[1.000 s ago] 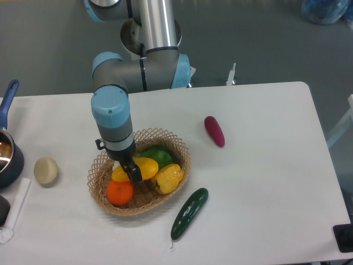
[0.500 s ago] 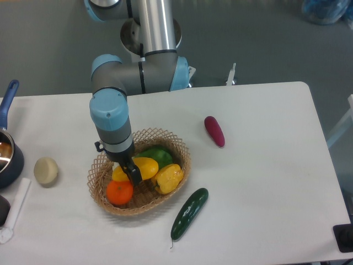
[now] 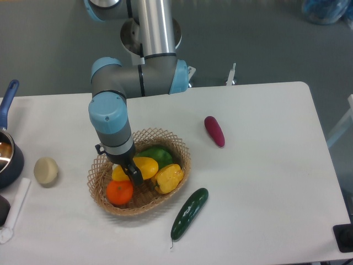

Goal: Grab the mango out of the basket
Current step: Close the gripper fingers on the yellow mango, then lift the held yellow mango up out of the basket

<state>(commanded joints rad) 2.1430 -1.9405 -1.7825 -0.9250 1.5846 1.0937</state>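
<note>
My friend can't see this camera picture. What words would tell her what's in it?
A robot arm's gripper reaches down onto a yellow mango in a wicker basket that also holds an orange, a yellow pepper and something green. On the white table around it lie a cucumber and a purple vegetable.

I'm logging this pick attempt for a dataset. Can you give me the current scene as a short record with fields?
target: mango, lying in the basket
gripper: gripper down on the mango, jaws astride it; grip state cannot be told
other basket contents: orange, yellow bell pepper, green pepper
on table outside basket: cucumber, purple eggplant, pale round item
left edge: blue pot
</note>
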